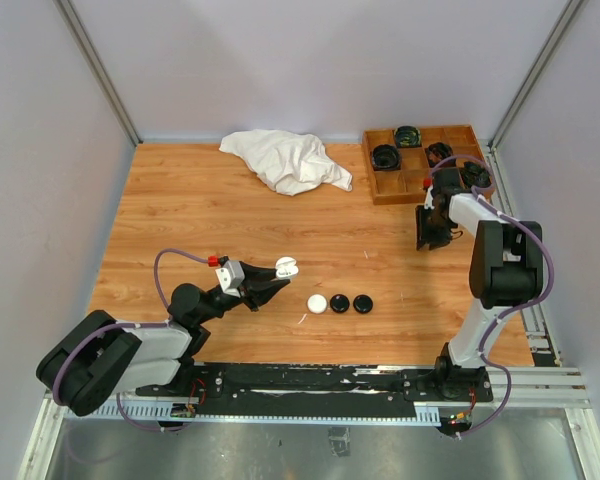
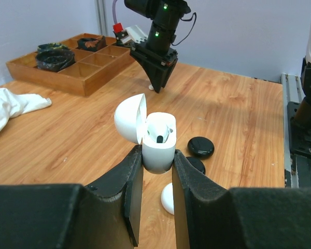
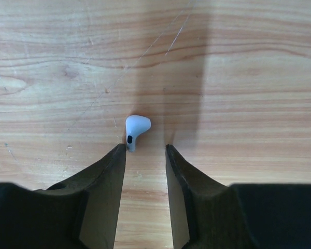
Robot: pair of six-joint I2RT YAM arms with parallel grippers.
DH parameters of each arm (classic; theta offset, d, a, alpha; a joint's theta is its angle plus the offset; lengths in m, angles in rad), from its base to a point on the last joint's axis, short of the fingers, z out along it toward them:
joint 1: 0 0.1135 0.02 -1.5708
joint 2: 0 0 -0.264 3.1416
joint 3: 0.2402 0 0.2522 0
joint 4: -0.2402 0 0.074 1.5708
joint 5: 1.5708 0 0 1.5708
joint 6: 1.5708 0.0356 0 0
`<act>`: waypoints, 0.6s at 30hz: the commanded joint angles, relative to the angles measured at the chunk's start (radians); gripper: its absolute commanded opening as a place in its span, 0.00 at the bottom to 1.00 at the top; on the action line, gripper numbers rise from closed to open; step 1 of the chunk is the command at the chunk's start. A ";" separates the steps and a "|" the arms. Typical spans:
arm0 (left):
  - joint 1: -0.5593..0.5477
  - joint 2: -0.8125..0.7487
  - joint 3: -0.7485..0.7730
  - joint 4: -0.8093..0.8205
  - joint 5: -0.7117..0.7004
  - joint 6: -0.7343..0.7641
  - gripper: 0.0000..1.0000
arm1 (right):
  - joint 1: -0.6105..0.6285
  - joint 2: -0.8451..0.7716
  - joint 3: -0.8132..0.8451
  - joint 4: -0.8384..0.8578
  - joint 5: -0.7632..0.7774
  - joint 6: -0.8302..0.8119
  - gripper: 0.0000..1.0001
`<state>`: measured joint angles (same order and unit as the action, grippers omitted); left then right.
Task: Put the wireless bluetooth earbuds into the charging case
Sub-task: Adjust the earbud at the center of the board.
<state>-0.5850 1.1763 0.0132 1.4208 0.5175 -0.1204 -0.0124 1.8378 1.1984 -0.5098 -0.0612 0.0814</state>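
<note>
While my left claw (image 2: 156,154) grips the open case (image 2: 165,147), my parted right claw (image 3: 144,149) hangs over a seemingly loose earbud (image 3: 136,126): grasp next.

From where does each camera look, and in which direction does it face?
Top external: above and behind the bases, looking down on the wooden table; both arms show.
Left wrist: faces across the table toward the right arm; left gripper clamps the open white plastic charging case.
Right wrist: faces straight down; open right gripper, small white stemmed earbud at its tips.
Top and left wrist share the case and the compartmented wooden tray.
</note>
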 commanded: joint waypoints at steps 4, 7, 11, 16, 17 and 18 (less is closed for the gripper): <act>-0.003 0.004 0.019 0.049 0.009 0.002 0.00 | 0.022 0.018 0.086 -0.093 -0.009 -0.045 0.39; -0.003 0.003 0.019 0.050 0.010 0.001 0.00 | 0.022 0.045 0.128 -0.108 -0.005 -0.054 0.39; -0.003 0.004 0.019 0.050 0.012 0.002 0.00 | 0.022 0.088 0.177 -0.131 -0.019 -0.061 0.38; -0.003 0.004 0.021 0.050 0.015 0.002 0.00 | 0.022 0.120 0.211 -0.155 -0.034 -0.068 0.35; -0.003 0.004 0.021 0.050 0.015 0.001 0.00 | 0.022 0.124 0.215 -0.160 -0.034 -0.068 0.35; -0.003 0.005 0.021 0.048 0.016 0.001 0.00 | 0.022 0.128 0.217 -0.161 -0.035 -0.067 0.35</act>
<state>-0.5850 1.1763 0.0132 1.4208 0.5190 -0.1204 -0.0055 1.9427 1.3838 -0.6159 -0.0807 0.0284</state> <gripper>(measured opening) 0.292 0.353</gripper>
